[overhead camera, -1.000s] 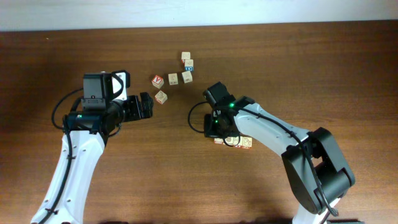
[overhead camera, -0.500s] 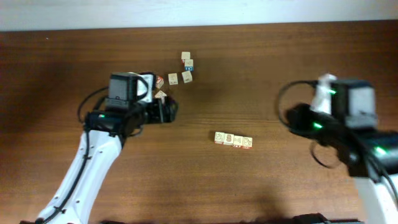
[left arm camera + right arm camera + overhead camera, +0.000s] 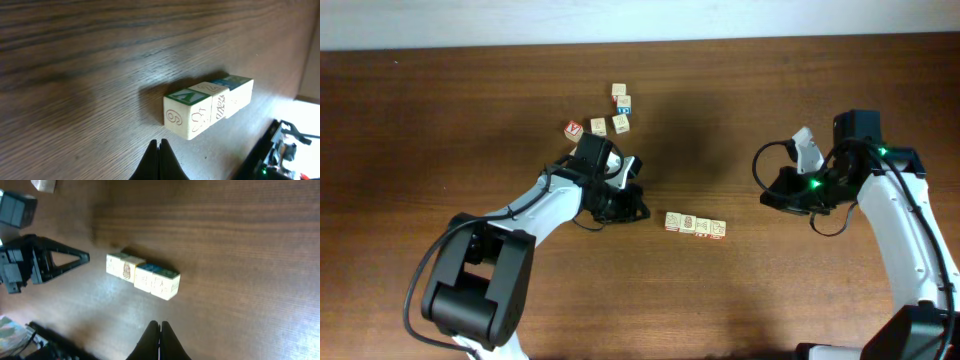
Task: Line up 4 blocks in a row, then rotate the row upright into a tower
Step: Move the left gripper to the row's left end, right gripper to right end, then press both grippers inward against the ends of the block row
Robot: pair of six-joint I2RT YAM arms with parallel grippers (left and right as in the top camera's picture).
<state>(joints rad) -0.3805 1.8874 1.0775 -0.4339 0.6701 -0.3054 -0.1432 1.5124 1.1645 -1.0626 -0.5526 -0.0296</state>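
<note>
Near the middle of the table [image 3: 440, 110], slightly toward the near edge, the 4 blocks [image 3: 696, 226] sit in 1 straight row running left to right, each touching the next. They rest flat on the wood, and nothing holds them.

My left gripper [image 3: 160, 147] is pinched fully closed with nothing between the fingers. It sits low over the table, just left of the row's left end, with its tip aimed at that end. It is close to the end block but apart from it. From my left wrist, that end block shows 1 green face with a pale triangle-like mark. The face turned toward me is bare wood with a carved, looped character. The blocks behind it show carved pale sides, and I cannot read their marks.

My right gripper [image 3: 159, 328] is also squeezed closed and empty. It is well apart from the row, off to its right. From my right wrist, the row lies ahead of the fingertips at a slant, and its upper faces look greenish or bluish.

Farther back and to the left, 6 loose cubes [image 3: 620, 123] lie in a small scatter, well apart from the row. Among them are a cube with a red tick face [image 3: 573, 130] and a blue-sided cube [image 3: 624, 104].
</note>
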